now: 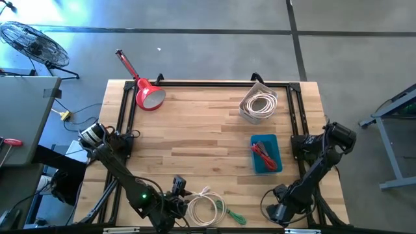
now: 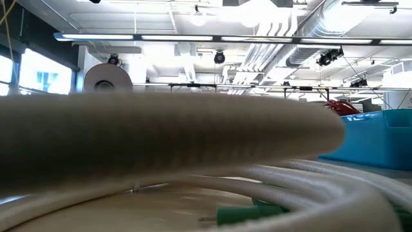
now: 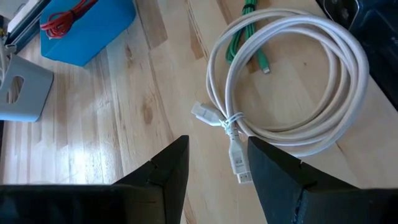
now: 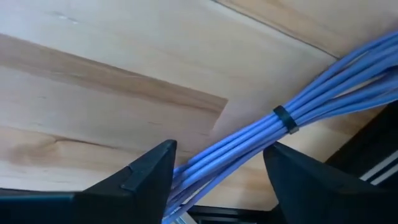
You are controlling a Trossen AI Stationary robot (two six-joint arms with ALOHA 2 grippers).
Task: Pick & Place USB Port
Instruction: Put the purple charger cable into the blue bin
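At the table's near edge, the left gripper [image 3: 214, 163] hovers with fingers apart above a coiled white USB cable [image 3: 292, 81]. Far right, the right gripper [image 4: 217, 168] stands open over a bundle of blue cables [image 4: 273, 124].

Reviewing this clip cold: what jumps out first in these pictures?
The coiled white cable at the table's near edge, beside a green cable, with the open left gripper just short of its plugs. Further back, a blue bin holds a red cable, a grey bin holds another white coil, and a red lamp sits at the far left corner.
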